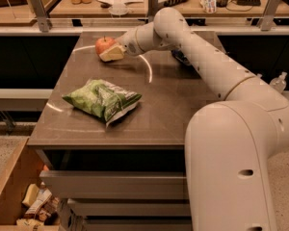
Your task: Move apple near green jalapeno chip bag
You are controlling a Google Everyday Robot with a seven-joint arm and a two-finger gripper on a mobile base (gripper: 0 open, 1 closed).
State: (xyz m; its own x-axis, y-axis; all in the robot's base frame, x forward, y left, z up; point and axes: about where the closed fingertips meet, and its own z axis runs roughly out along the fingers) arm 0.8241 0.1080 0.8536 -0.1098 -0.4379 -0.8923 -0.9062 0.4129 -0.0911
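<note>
Nearest, at the lower left below the tabletop, stands an open wooden box (9, 186) with some packets in it. The robot's big white body fills the lower right, and its arm (216, 71) reaches from there out over the table (173, 114) toward the far left corner.

On the table, the green bag (102, 100) lies closest to the front edge, somewhat left of the middle. It lies flat and crumpled, its long axis running roughly side to side, with the right end turned a little toward the front edge.

Farther back, toward the far left corner, sits the apple (104, 44), upright with its stem up, well apart from the bag. The gripper (111, 53) is right up against the apple, on the side facing the front edge and slightly to the right, low over the tabletop. Whether it is apart, together or clamped on the apple I cannot tell from this view.

Behind the arm, near the far right part of the table, a dark object (182, 57) is mostly hidden. Beyond the far edge runs a counter (86, 8) with jars and papers.

The move turns on one line: from the apple, the bag lies almost straight toward the front edge. With the gripper already on the apple's near side, I judge that the carry is a short pull toward the front edge, ending just short of the bag's far edge.
</note>
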